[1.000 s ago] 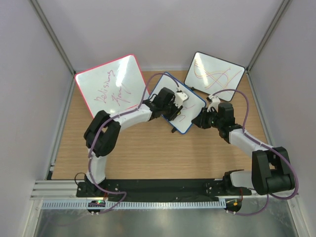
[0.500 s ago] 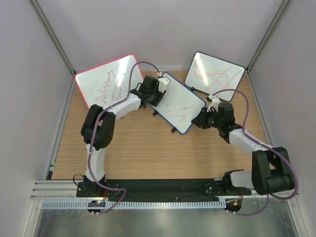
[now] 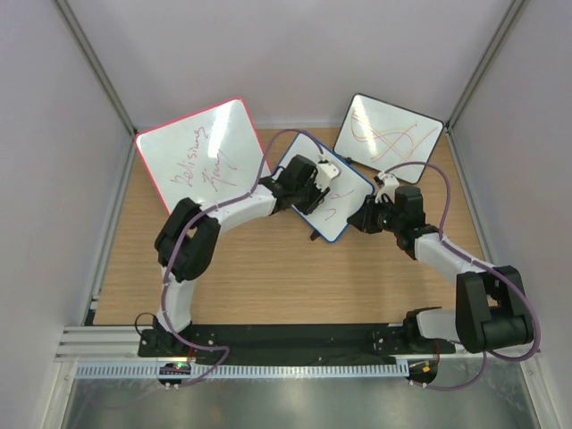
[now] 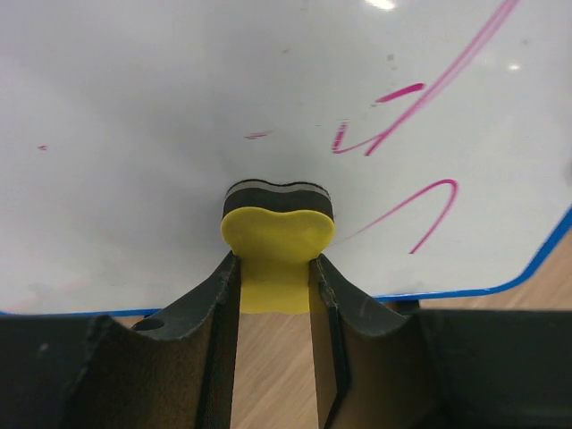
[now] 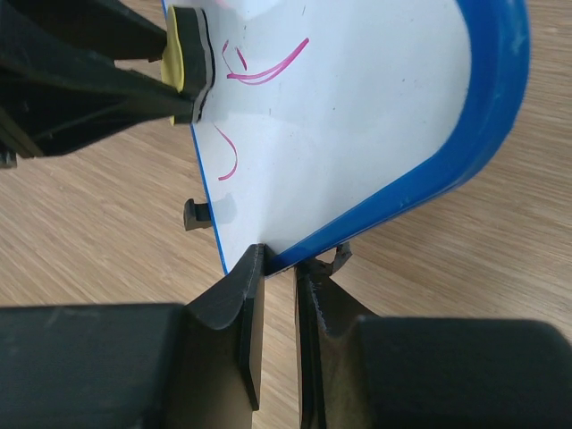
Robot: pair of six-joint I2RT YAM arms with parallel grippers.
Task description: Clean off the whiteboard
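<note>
Pressing yellow foam eraser [image 4: 278, 234] to blue-framed rectangular whiteboard [image 4: 161, 98] | left gripper [image 4: 275, 273] jaws clamp eraser | right gripper [image 5: 279, 268] jaws clamp frame edge

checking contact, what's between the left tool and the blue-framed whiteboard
A yellow eraser, gripped by the left tool, its dark pad against the whiteboard; the left wrist view shows it.

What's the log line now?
left gripper: shut on eraser, eraser on whiteboard | right gripper: shut on whiteboard edge | red marks present

Nothing legible anywhere: only unreadable red cursive on the pink-framed white board [image 3: 201, 147], upper left; stray pink strokes on the blue-framed whiteboard [image 4: 161, 80].
</note>
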